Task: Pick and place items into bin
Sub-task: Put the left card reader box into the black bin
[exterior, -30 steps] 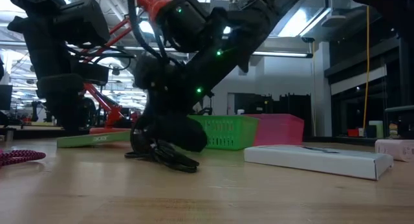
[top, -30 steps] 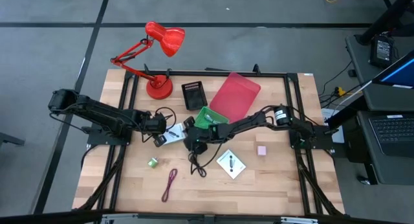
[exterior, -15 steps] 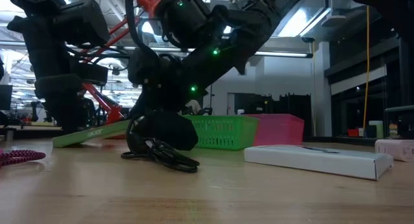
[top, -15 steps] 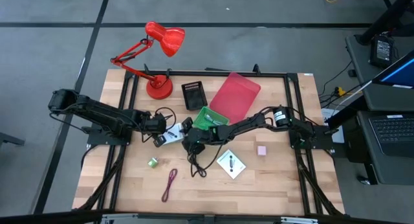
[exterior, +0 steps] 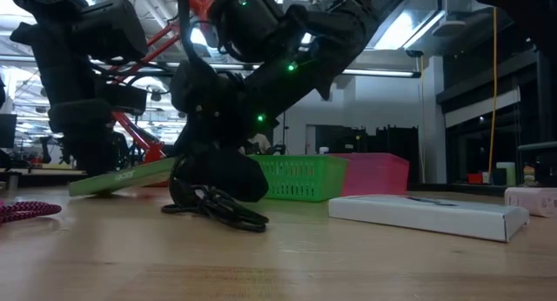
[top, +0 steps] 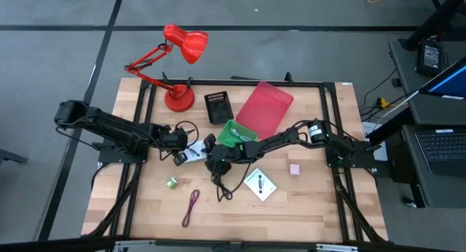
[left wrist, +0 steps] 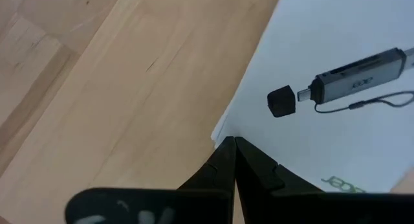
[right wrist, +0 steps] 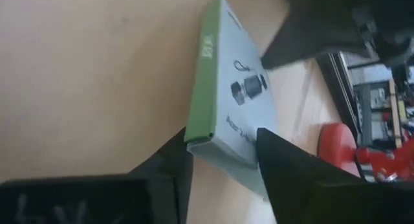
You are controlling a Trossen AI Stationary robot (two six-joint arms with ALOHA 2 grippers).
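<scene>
A flat white box (top: 194,151) with green sides, printed with a small grey gadget, lies mid-table between my two grippers. My right gripper (right wrist: 222,136) is closing on one end of it, and my left gripper (left wrist: 231,141), shut, stands at the opposite edge. A tangled black cable (top: 222,183) lies on the table just nearer than the right gripper. A white square box (top: 260,184), a pink cube (top: 295,169), a small green-and-white block (top: 172,183) and a maroon cable (top: 191,206) lie loose on the near half. The green bin (top: 237,133) stands just beyond the right gripper. My left gripper's shut fingertips (left wrist: 226,146) rest against the white box's edge close to a corner (left wrist: 217,129), coming steeply from above. My right gripper pinches the box's end (right wrist: 220,149) between its two fingers, one by the green side (right wrist: 197,130), slanting down from the table's right. That end is raised, and the box's other end (exterior: 78,189) stays on the table.
A pink bin (top: 263,106) and a black bin (top: 218,106) stand behind the green one. A red desk lamp (top: 178,70) stands at the far left corner. Bare wood lies along the near edge around the loose items.
The white box has tipped. Its end at my right gripper has lifted off the table, while the end by my left gripper stayed down. My right gripper has rolled a little with it. The black cable below it shifted slightly.
</scene>
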